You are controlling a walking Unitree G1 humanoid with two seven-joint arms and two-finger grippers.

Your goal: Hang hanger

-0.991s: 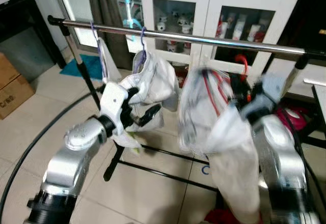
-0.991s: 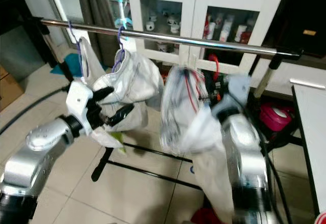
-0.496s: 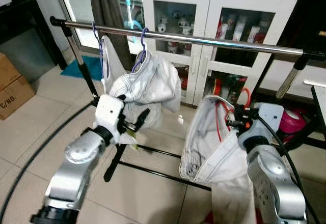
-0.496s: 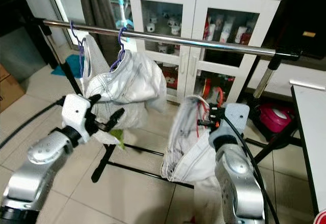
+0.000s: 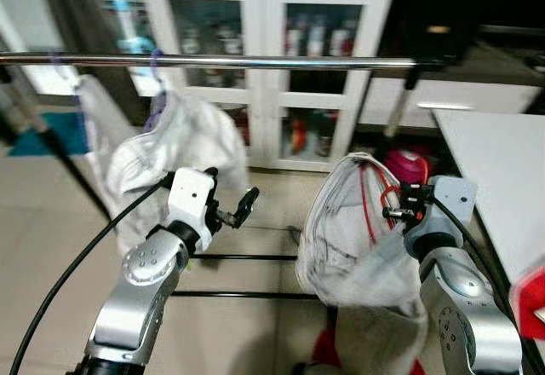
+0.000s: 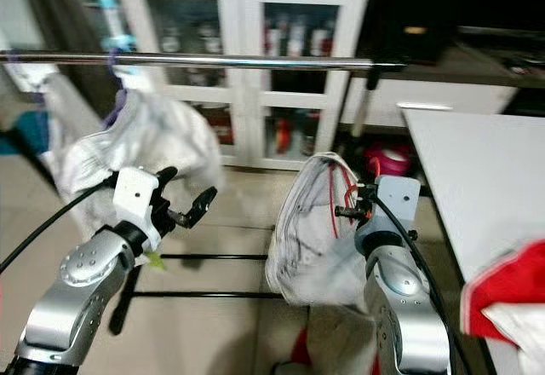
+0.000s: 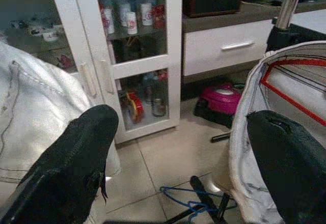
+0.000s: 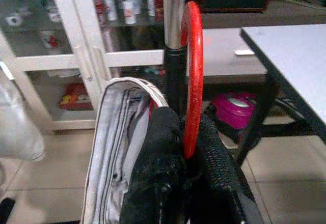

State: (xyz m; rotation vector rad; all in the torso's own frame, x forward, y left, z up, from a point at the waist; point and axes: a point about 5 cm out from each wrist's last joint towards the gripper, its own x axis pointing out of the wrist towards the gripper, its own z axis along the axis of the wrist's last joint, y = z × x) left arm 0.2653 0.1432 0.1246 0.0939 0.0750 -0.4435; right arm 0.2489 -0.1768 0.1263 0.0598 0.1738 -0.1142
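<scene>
The right tool [image 8: 186, 183] is pressed together on the red hanger [image 8: 192, 71], pinching it just below its hook. A white garment [image 5: 349, 230] hangs on this hanger and drapes down in front of the right arm. The hanger is held below the metal rail [image 5: 255, 62], well apart from it, near the rail's right end.

The left tool [image 5: 232, 209] is raised in front of the robot, with its two black fingers [image 7: 76, 163] spread and nothing between them. It is near the other white garment [image 5: 162, 149], which already hangs on the rail from a purple hanger [image 5: 156, 94]; I cannot tell if the tool touches it.

Behind the rail stands a white cabinet [image 5: 264, 51] with glass doors, and small bottles and cups are on its shelves. To the right of it there is a white drawer unit [image 7: 224, 46]. A white worktop [image 5: 502, 170] is on the robot's right side, close to the right arm. A red cloth [image 6: 502, 285] lies at its near edge. A pink round thing [image 7: 221, 96] lies on the tiled floor [image 5: 255, 273] under the rail, and the black feet of the rack [image 5: 247, 258] cross the floor there. A blue hanger [image 7: 188, 196] lies on the floor beside the rack's foot. The black post [image 8: 175, 76] of the rack stands just behind the red hanger.
</scene>
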